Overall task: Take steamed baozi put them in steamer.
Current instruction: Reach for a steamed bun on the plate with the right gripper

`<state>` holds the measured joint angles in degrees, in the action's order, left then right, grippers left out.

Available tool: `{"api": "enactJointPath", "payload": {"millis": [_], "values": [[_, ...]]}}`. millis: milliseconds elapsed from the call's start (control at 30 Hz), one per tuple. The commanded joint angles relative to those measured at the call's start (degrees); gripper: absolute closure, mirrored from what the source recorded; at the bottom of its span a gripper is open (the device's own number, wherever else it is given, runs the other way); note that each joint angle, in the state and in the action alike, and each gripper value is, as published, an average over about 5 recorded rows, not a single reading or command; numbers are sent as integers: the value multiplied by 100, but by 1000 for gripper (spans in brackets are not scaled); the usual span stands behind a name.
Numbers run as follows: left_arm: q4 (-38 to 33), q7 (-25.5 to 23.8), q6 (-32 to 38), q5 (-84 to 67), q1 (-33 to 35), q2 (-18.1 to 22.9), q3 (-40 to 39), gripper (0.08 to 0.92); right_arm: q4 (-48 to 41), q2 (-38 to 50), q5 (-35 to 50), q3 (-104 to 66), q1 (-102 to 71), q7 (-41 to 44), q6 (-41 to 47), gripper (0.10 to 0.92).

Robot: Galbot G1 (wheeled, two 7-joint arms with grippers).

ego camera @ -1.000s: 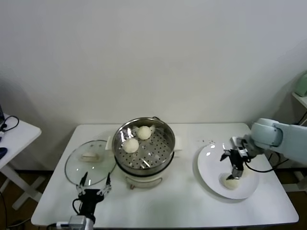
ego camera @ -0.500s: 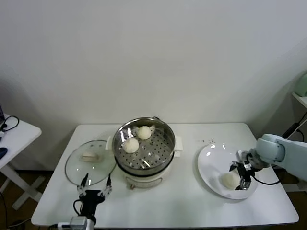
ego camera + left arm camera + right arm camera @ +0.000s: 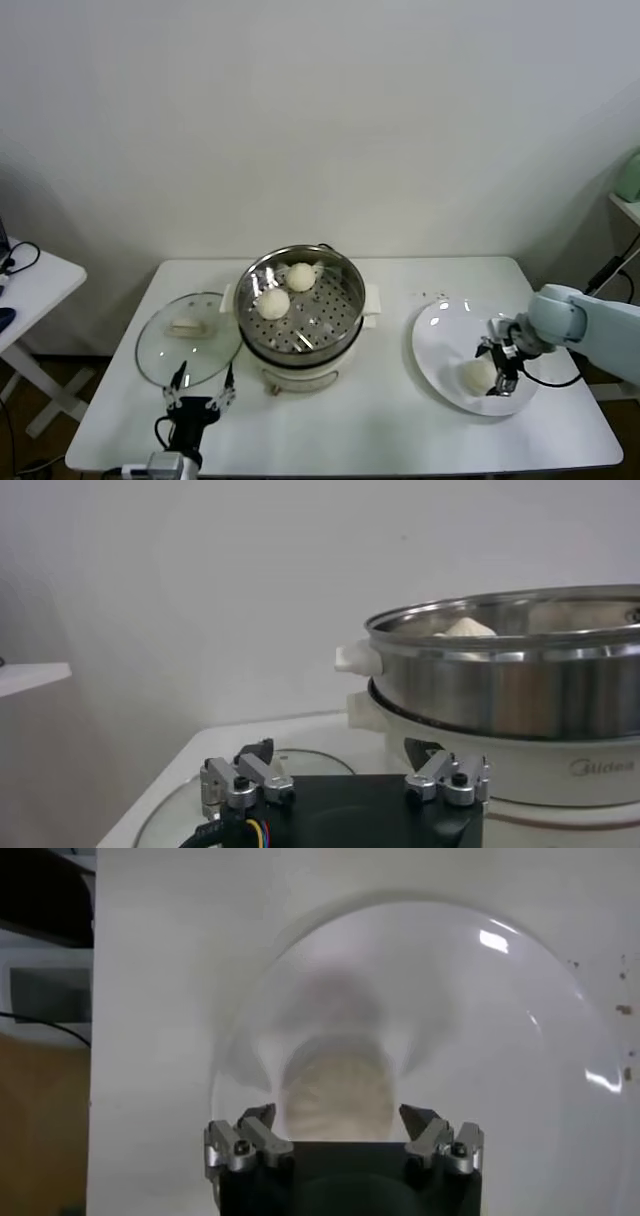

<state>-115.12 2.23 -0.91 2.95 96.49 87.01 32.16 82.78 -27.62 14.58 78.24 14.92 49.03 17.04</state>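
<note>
Steamer (image 3: 300, 310) between lid (image 3: 187, 338) and plate (image 3: 440, 345)

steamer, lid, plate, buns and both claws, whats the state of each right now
steamer: uncovered, two buns on its tray
baozi in steamer: lying apart on the perforated tray
glass lid: off, lying flat on the table left of the steamer
plate: holds one bun
baozi on plate: resting on the plate, between the right claw's fingers
right claw: open, down at the bun
left claw: open, empty, by the lid

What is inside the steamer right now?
Two baozi sit on the perforated tray inside the steamer. Whatever lies beneath that tray is hidden.
</note>
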Motion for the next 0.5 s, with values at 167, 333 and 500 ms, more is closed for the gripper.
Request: {"api": "enactJointPath", "payload": {"millis": [167,333,500], "values": [[11,-2,4,-13,-19,-7,2,177,-29,-91,-82,113,85,24,21,210],[24,-3,8,-17,-24,-9,9,177,6,-116,-13,272,242,61,48,221],[34,-6,6,-24,-38,-13,19,177,44,-126,16,417,375,92,60,220]]}}
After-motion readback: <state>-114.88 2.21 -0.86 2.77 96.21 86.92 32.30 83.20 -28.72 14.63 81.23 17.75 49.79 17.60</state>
